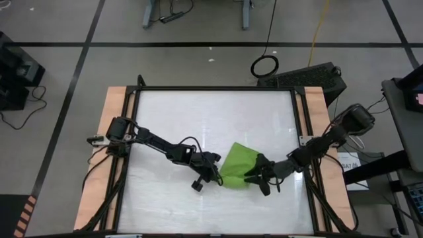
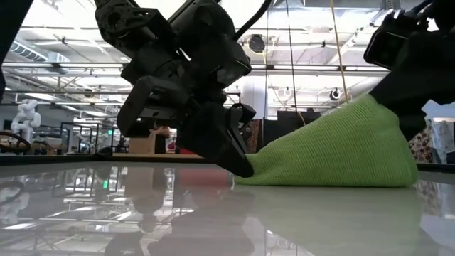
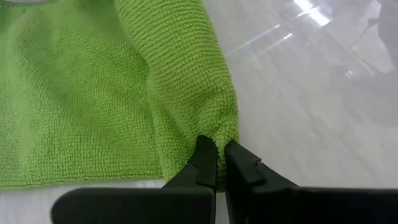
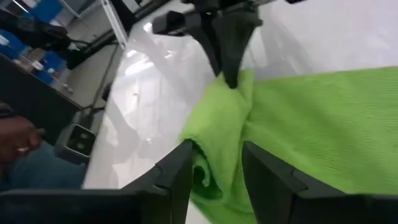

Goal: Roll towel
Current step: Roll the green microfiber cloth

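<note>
The lime-green towel (image 1: pixel 236 163) lies right of the table's middle, partly rolled. Its rolled part (image 3: pixel 180 68) borders the flat part (image 3: pixel 68 106). In the low view the towel (image 2: pixel 341 149) forms a mound on the table, higher toward the right arm. My left gripper (image 1: pixel 217 173) is shut on one end of the roll. My right gripper (image 1: pixel 259 177) is open at the towel's near right side. The roll's other end (image 4: pixel 214 162) lies between its two fingers. My left gripper pinches the tip of the roll's end (image 3: pixel 219 134) between its two fingertips. It slants down from the table's left, with the roll running away from the fingers. That end sits at table level (image 2: pixel 249 169). Whether my right gripper's fingers (image 4: pixel 177 171) touch the roll, I cannot tell.
The white table (image 1: pixel 198 119) has bare room on its far half and in front of the towel. Wooden rails (image 1: pixel 115 132) run along its left and right sides. A person (image 4: pixel 18 149) shows beyond the table's edge in the right wrist view.
</note>
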You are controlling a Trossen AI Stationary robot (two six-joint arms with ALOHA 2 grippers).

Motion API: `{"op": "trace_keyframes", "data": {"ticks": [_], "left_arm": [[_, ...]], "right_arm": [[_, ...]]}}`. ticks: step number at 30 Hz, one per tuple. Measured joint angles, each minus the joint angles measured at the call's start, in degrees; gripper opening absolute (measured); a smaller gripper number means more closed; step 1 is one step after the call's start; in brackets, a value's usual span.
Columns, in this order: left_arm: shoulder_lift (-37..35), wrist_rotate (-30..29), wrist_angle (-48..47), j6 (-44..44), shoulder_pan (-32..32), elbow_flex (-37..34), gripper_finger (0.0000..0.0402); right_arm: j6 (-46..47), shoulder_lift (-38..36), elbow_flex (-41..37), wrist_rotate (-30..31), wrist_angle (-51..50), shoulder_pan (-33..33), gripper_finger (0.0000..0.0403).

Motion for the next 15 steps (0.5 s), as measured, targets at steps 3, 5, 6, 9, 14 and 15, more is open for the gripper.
{"op": "trace_keyframes", "data": {"ticks": [3, 5, 6, 9, 14, 15], "left_arm": [[0.00, 0.00, -0.03, -1.33, 0.00, -0.01, 0.0008], [0.00, 0.00, -0.12, -1.36, 0.00, -0.01, 0.0008], [0.00, 0.01, -0.15, -1.42, 0.00, -0.01, 0.0008], [0.00, 0.03, -0.17, -2.54, 0.00, -0.01, 0.0008], [0.00, 0.04, -0.21, -2.79, 0.00, -0.04, 0.0007], [0.00, 0.04, -0.21, -2.79, 0.00, -0.04, 0.0007]], "right_arm": [[-0.17, -1.60, -0.02, -0.16, -2.31, -0.50, 0.0129], [-0.15, -2.83, -0.02, -1.11, -1.42, -0.50, 0.0129], [-0.31, -3.52, 0.01, -2.20, -1.19, -0.50, 0.0129], [0.04, -5.28, 0.09, -2.60, -2.88, -0.46, 0.0129], [-0.04, -5.14, 0.23, -0.32, -2.11, -1.48, 0.0129], [-0.32, -4.48, 0.56, -0.79, -2.23, -1.64, 0.0129]]}}
